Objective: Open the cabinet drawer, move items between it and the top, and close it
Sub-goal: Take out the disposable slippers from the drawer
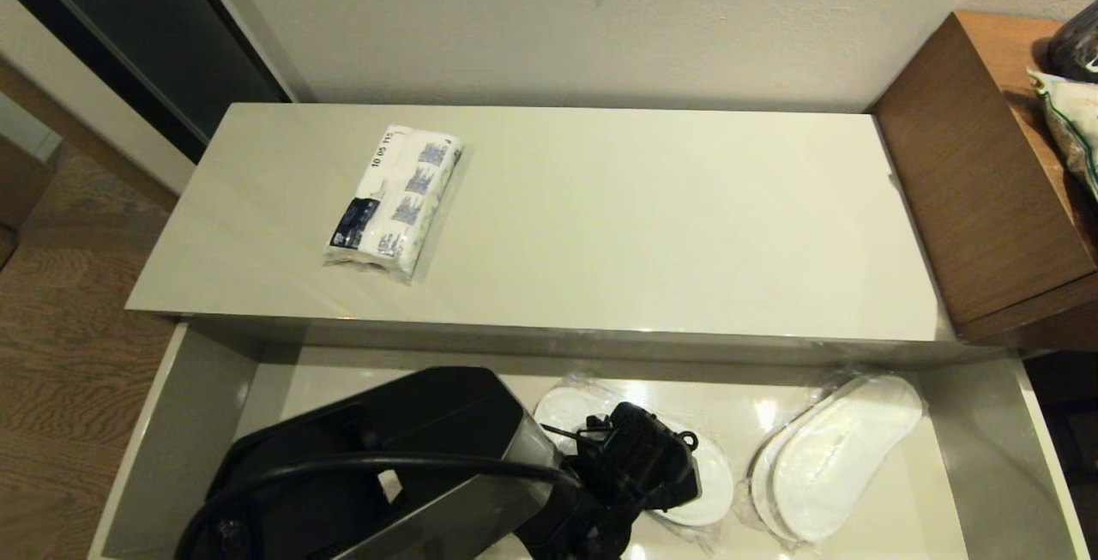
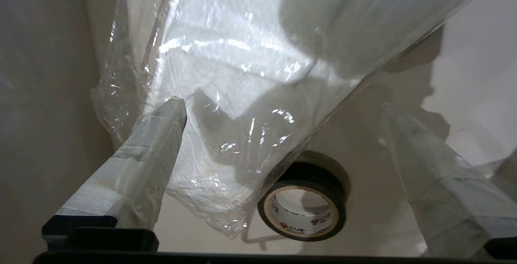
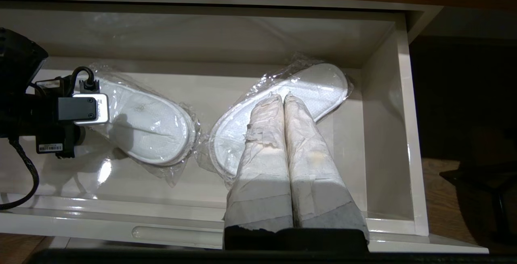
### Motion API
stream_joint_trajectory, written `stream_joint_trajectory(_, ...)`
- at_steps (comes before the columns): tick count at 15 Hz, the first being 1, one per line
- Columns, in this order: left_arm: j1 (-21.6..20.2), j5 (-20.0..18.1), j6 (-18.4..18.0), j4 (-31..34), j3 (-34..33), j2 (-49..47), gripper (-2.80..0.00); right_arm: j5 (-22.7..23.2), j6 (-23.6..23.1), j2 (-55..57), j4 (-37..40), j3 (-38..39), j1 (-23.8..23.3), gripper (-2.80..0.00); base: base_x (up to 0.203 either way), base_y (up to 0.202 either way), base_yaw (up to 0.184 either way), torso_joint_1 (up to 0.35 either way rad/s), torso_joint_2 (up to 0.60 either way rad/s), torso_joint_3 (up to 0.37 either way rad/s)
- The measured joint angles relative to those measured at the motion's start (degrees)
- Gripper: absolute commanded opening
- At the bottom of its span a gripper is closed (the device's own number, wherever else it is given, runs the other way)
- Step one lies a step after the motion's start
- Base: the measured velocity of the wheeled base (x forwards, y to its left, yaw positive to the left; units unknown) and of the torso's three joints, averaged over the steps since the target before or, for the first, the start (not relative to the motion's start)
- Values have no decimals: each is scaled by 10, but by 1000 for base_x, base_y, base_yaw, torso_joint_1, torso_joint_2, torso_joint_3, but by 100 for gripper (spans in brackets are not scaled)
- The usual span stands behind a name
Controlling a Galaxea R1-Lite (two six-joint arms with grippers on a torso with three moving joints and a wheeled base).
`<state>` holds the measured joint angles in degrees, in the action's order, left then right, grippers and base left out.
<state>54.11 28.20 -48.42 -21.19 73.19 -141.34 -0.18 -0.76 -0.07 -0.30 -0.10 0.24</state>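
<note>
Straddling wrapped slippers (image 2: 226,106), left gripper (image 2: 282,110) apparently untouching.

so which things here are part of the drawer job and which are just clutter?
Part of the job:
- cabinet drawer, open
- cabinet top
- tissue packet, on the top
- two bagged slipper pairs, in the drawer
- left hand, open over the left pair
- right hand, shut, above the drawer

Lying about:
- black tape roll in the drawer
- brown wooden unit

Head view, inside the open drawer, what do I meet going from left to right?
Left arm's black housing → left gripper over the first bagged slippers → second bagged slippers → the drawer's right wall.
</note>
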Motion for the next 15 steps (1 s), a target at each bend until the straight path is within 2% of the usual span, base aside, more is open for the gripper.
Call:
stream_joint_trajectory(7,-25,-40,-47,-1,-1,-3,0,0,0,0,0,0,0,-280,0,0,0,0,0,0)
stream_joint_trajectory(11,-40,-44,-53,-7,4,-1,0,0,0,0,0,0,0,-280,0,0,0,0,0,0)
stream_joint_trajectory(15,-54,-63,-91,-8,2,4,0,0,0,0,0,0,0,-280,0,0,0,0,0,0)
